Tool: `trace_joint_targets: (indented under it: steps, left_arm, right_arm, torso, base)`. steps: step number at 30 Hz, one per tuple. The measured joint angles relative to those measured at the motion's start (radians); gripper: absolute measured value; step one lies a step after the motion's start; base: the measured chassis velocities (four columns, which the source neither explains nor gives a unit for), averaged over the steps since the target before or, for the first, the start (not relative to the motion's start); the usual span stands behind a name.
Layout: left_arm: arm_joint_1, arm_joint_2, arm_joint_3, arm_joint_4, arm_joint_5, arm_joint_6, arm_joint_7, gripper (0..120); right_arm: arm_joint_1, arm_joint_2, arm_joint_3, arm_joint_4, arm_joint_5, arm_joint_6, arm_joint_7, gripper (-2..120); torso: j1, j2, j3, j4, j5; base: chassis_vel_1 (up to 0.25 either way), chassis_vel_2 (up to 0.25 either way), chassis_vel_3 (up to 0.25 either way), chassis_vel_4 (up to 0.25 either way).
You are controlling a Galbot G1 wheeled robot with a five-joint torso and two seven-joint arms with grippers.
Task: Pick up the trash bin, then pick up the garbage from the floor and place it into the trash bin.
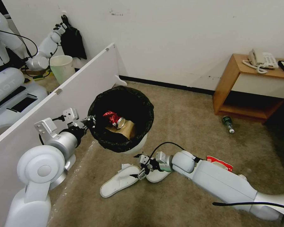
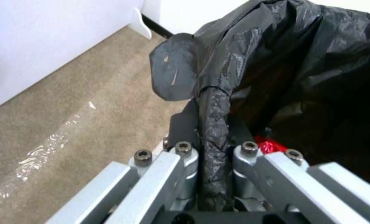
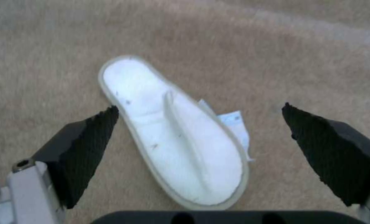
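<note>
Right gripper [image 3: 199, 124] hangs spread wide over a white slipper [image 3: 172, 130] flat on the beige carpet [image 1: 186, 119]; it looks light and floppy (pinch the edge, I'd guess). Left gripper [image 2: 214, 149] is clamped on the trash bin's [image 1: 121, 121] bag-lined rim beside a white partition [image 1: 69, 94]

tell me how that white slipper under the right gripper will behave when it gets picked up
The flat white fabric slipper looks thin and soft, so it will probably droop from the right gripper, whose open fingers straddle it. Likely very light; unlikely to roll.
</note>
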Motion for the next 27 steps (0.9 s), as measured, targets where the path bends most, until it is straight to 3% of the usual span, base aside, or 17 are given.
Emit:
trace_joint_targets:
  steps: [5, 7, 8, 10, 13, 27]
  left_arm:
    - [-0.001, -0.004, 0.003, 0.001, 0.004, 0.0, 0.0, 4]
    - [0.001, -0.007, 0.005, 0.001, 0.009, 0.0, 0.003, 4]
    - [0.001, -0.007, 0.005, 0.001, 0.009, 0.0, 0.003, 4]
    - [0.004, -0.007, 0.004, 0.0, 0.01, 0.0, 0.003, 4]
    - [0.007, -0.003, 0.002, -0.005, 0.011, 0.0, 0.003, 4]
    - [0.02, 0.001, 0.0, -0.017, 0.011, 0.0, 0.005, 4]
  right_arm:
    - [-0.003, 0.005, -0.014, -0.021, -0.021, 0.018, 0.0, 100]
    - [-0.01, 0.02, -0.028, -0.079, -0.06, 0.098, -0.015, 100]
    - [-0.01, 0.02, -0.028, -0.079, -0.06, 0.098, -0.015, 100]
    - [-0.018, 0.05, -0.02, -0.172, -0.104, 0.211, -0.074, 100]
    - [-0.025, 0.069, -0.007, -0.237, -0.124, 0.268, -0.103, 100]
    - [-0.023, 0.139, 0.044, -0.373, -0.125, 0.337, -0.113, 100]
  torso:
    - [0.0, 0.0, 0.0, -0.0001, -0.0001]
    - [0.0, 0.0, 0.0, -0.0002, 0.0]
    - [0.0, 0.0, 0.0, -0.0002, 0.0]
    - [0.0, 0.0, 0.0, -0.0001, 0.0001]
    - [0.0, 0.0, 0.0, -0.0001, 0.0]
    - [0.0, 0.0, 0.0, -0.0001, -0.0001]
  base:
    - [0.0, 0.0, 0.0, 0.0]
    - [0.0, 0.0, 0.0, 0.0]
    - [0.0, 0.0, 0.0, 0.0]
    - [0.0, 0.0, 0.0, 0.0]
    - [0.0, 0.0, 0.0, 0.0]
    - [0.0, 0.0, 0.0, 0.0]
